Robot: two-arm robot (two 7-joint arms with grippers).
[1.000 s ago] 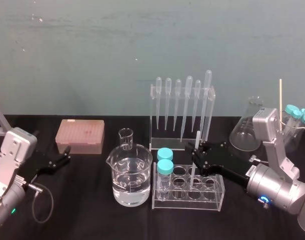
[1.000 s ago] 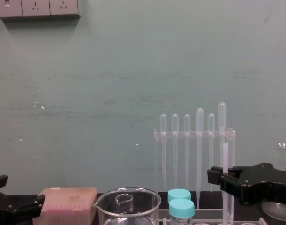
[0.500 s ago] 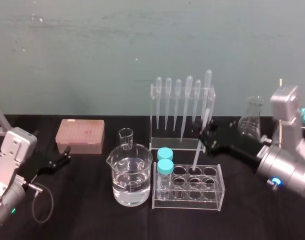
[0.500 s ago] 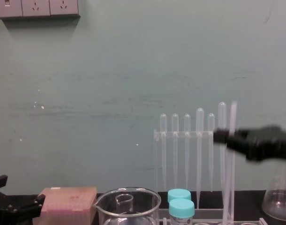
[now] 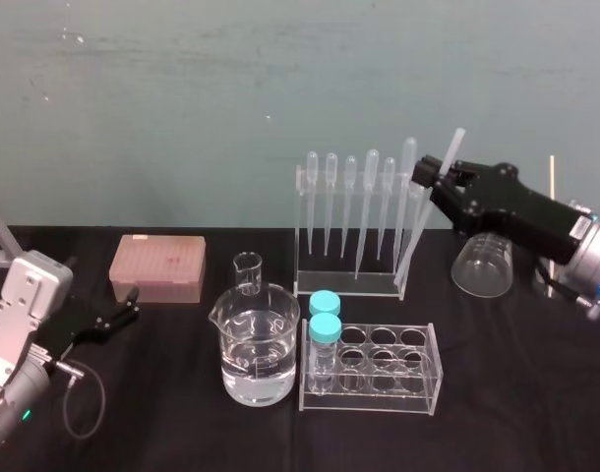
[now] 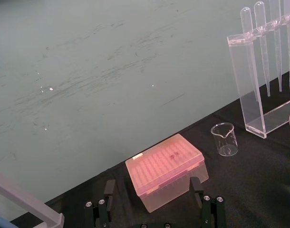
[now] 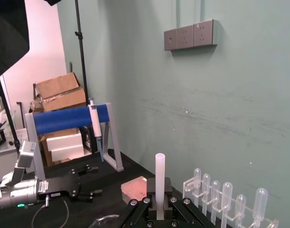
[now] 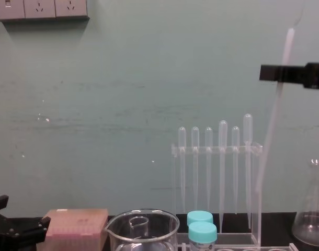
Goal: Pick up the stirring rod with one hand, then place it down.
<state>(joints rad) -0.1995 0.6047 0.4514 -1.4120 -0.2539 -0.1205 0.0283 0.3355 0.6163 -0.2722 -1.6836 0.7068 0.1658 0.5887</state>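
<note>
The stirring rod is a thin translucent white stick, tilted and hanging in the air in front of the pipette rack. My right gripper is shut on its upper part, high at the right. The rod's lower end hangs well above the table by the rack's right side. In the chest view the stirring rod slants down from the right gripper. The right wrist view shows the stirring rod standing up between the black fingers. My left gripper stays parked low at the left, open and holding nothing.
A test tube rack with two teal-capped tubes stands front centre. A water-filled beaker and a small beaker sit left of it. A pink tip box is at the left and a conical flask at the right.
My right gripper has risen and swung right with the stirring rod, drawing it up out of the test tube rack. The rod now tilts. The left arm has not moved.
</note>
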